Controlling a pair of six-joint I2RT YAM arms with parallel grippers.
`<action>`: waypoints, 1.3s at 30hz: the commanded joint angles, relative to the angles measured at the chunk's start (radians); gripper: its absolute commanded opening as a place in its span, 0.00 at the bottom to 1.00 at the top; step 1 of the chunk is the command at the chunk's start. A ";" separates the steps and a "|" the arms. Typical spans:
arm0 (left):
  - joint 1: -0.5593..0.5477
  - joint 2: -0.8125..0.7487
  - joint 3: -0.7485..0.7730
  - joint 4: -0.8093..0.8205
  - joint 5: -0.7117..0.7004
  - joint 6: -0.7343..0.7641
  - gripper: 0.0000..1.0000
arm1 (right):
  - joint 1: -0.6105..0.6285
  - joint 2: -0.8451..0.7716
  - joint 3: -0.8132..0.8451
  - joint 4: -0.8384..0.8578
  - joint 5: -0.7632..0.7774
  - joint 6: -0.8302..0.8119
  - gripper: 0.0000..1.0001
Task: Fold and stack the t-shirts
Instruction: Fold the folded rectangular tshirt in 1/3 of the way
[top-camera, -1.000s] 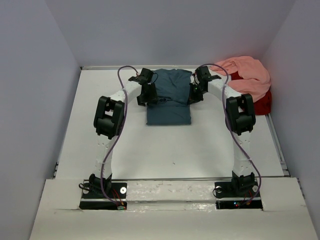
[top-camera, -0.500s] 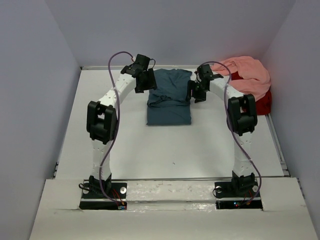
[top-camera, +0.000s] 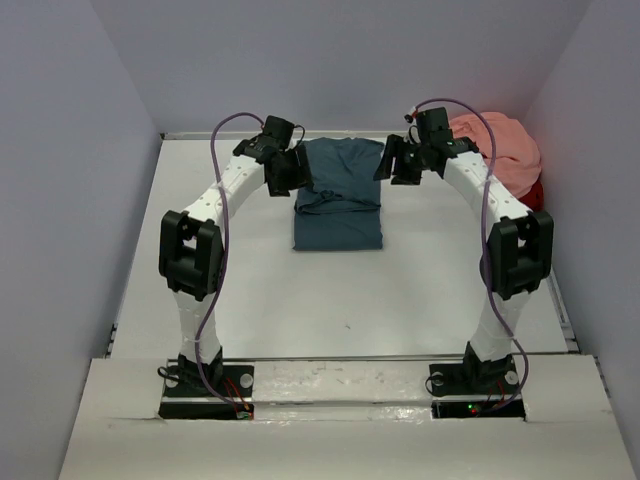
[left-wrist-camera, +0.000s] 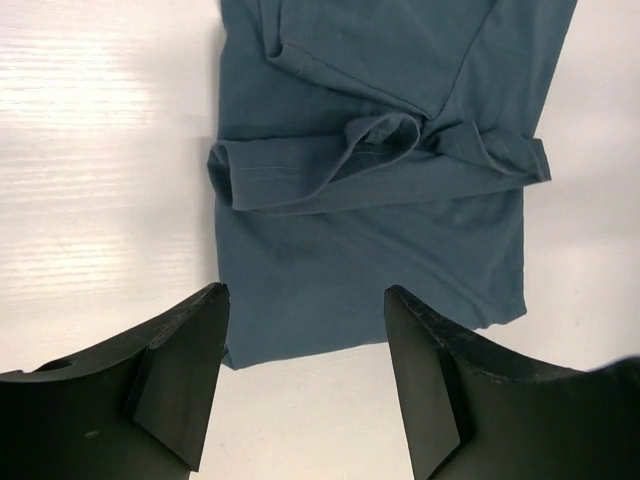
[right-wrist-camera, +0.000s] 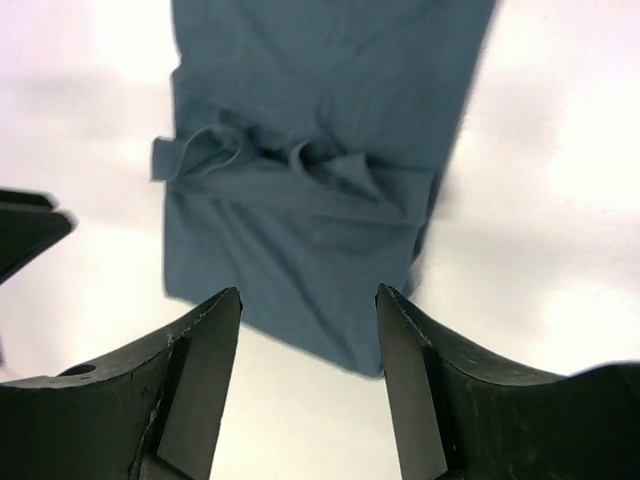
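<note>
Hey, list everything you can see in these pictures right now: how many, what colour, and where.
Folded dark teal-blue cotton t-shirt: one, teal-blue, far centre of the table, between the grippers.
Crumpled salmon pink t-shirt: one, pink, far right corner, heaped on the red one.
Red t-shirt: one, red, far right corner, mostly hidden under the pink.
White table: one, white, with pale grey walls around it.
Left gripper: one, black, open, empty, at the teal shirt's left side.
Right gripper: one, black, open, empty, at its right side.
</note>
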 joint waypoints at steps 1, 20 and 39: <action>-0.013 -0.069 -0.049 0.049 0.106 0.036 0.73 | -0.005 -0.091 -0.147 0.048 -0.113 0.103 0.59; -0.023 -0.034 -0.231 0.230 0.416 0.042 0.72 | -0.005 -0.091 -0.420 0.270 -0.273 0.249 0.00; -0.071 0.144 -0.163 0.233 0.499 0.051 0.72 | 0.013 0.086 -0.476 0.280 -0.258 0.263 0.00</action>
